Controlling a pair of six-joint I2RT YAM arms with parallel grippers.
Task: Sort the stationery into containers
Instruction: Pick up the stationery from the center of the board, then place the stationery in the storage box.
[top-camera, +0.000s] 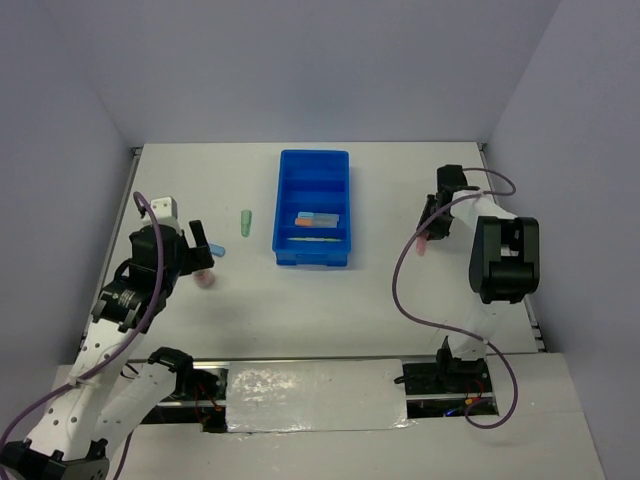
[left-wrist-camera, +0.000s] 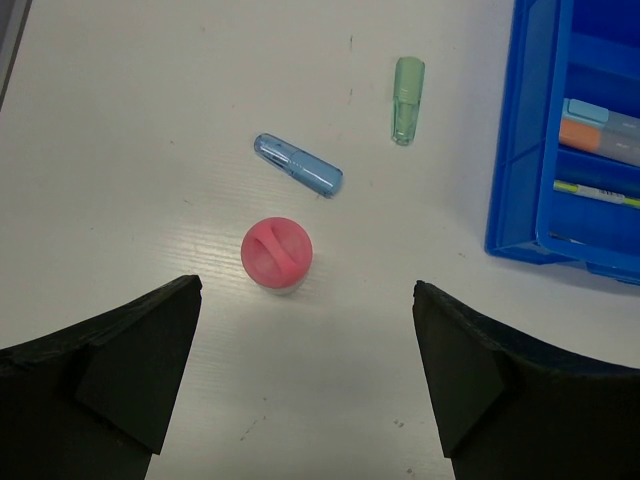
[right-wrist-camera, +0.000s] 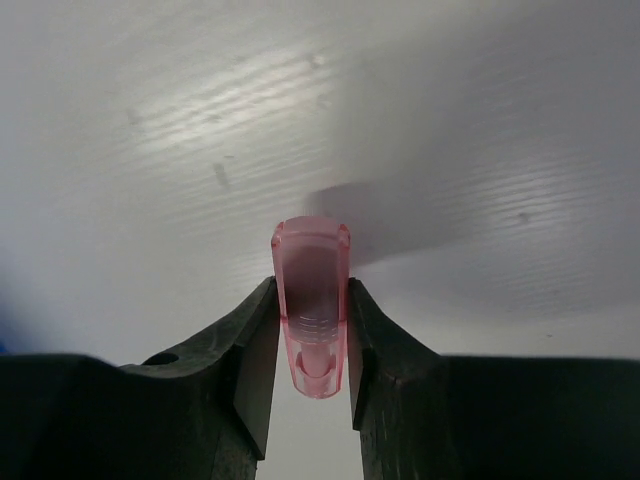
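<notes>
Right now the right gripper (right-wrist-camera: 311, 300) pinches a translucent pink cap (right-wrist-camera: 311, 265), well right of the blue tray (top-camera: 314, 154). I'd lift it straight up before swinging across. The left gripper (left-wrist-camera: 305, 290) hangs wide open.

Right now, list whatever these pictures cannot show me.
- Bright blue rectangular plastic tray: left wrist view, cut off by the right edge.
- Stationery pieces in the tray: top view, too small to identify.
- Translucent pink cap: right wrist view, its sides covered by the right tool.
</notes>
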